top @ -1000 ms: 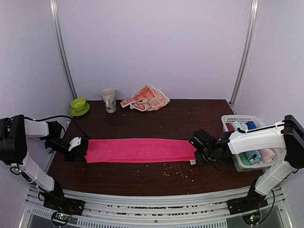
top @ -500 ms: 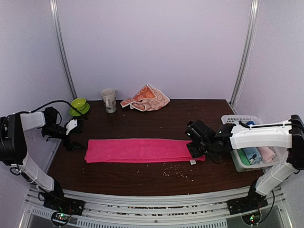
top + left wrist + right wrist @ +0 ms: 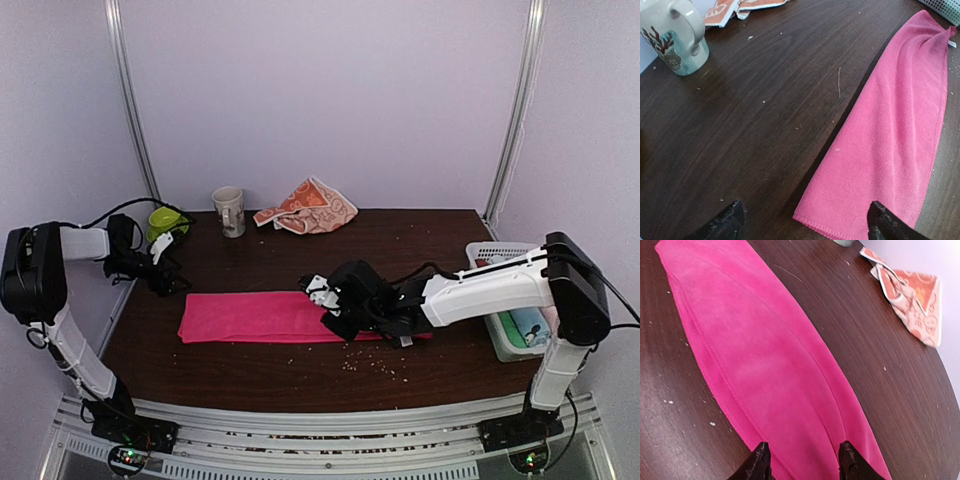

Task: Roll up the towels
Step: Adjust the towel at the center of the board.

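The hot pink towel [image 3: 250, 316] [image 3: 895, 140] [image 3: 765, 355] lies flat as a long folded strip across the middle of the table. The orange bunny-print towel [image 3: 308, 207] [image 3: 912, 305] is crumpled at the back edge. My left gripper [image 3: 165, 270] [image 3: 807, 222] hangs wide open above the table, just off the pink towel's left end, holding nothing. My right gripper [image 3: 325, 300] [image 3: 804, 460] reaches over the strip's middle. Its fingers are apart above the cloth and point along it toward the left end. I cannot tell whether they touch it.
A mug [image 3: 229, 210] [image 3: 675, 40] and a green cup on a saucer [image 3: 165, 222] stand at the back left. A white basket [image 3: 510, 255] with rolled cloths sits at the right edge. Crumbs [image 3: 370, 360] are scattered in front of the towel.
Both grippers let go of the pink towel's ends. The left one drew back and up. The right arm swept left from the right end to over the towel's middle.
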